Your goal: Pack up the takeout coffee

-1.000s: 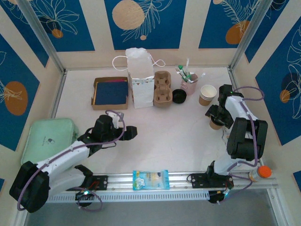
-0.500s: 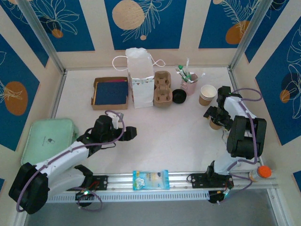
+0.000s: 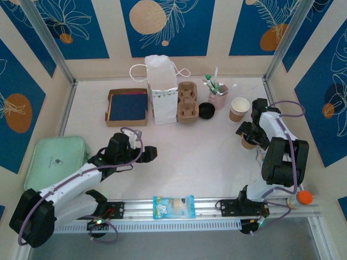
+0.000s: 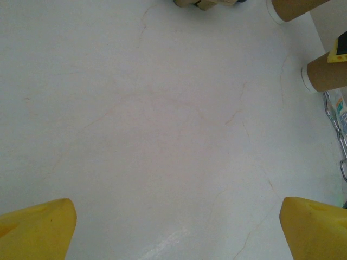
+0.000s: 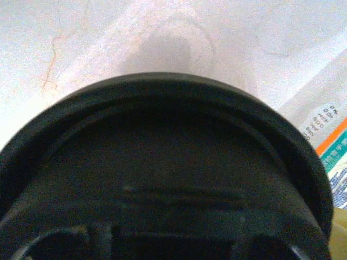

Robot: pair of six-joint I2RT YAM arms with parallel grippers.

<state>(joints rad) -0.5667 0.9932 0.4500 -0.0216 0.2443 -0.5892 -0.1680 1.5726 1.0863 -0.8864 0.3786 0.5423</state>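
The takeout coffee [image 3: 248, 144], a small kraft-brown paper cup, stands at the right side of the table. My right gripper [image 3: 249, 133] hovers directly over it. In the right wrist view a black dome lid [image 5: 162, 141] sits very close between the jaws, which stand wide, and a sliver of yellow finger [image 5: 340, 238] shows at the edge. My left gripper [image 3: 150, 152] rests low over bare tabletop at centre left, open with nothing between its yellow fingers [image 4: 38, 230]. The left wrist view catches the same cup [image 4: 328, 76] at its far right.
Along the back stand a white paper bag [image 3: 161, 89], a cardboard cup carrier [image 3: 187, 101], a black lid [image 3: 206, 110], a pink cup of stirrers [image 3: 218, 98] and a stack of brown cups [image 3: 239, 109]. A box of navy napkins [image 3: 127, 106] lies back left, and a green container [image 3: 54, 160] at the left edge.
The right gripper has shifted only slightly above the cup. The left arm has stayed where it was.
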